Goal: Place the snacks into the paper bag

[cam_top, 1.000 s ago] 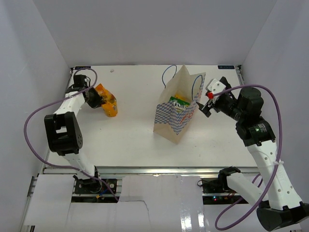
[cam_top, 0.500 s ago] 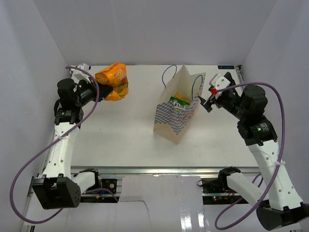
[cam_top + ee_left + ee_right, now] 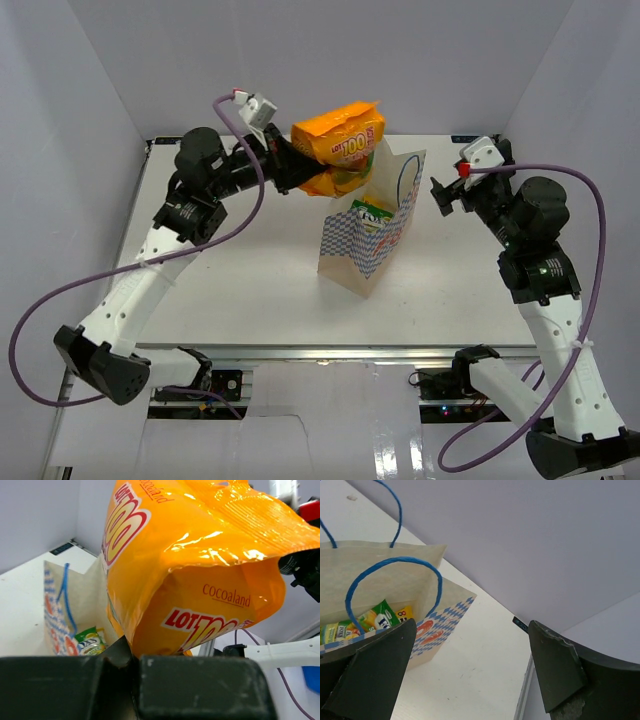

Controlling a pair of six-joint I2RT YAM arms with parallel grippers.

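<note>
Orange bag (image 3: 340,143), clamped at its lower edge by the left gripper (image 3: 298,172), is held aloft near the open top of the upright paper bag (image 3: 355,255). Green and yellow packets (image 3: 372,212) lie inside. Right gripper (image 3: 444,192), jaws spread wide and empty, hovers to its right.

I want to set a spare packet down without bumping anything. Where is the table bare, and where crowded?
Bare: the table left of the paper bag to the left wall, and the strip between the bag and the near edge. Crowded: over the bag's mouth, where the left gripper holds the orange bag.
</note>
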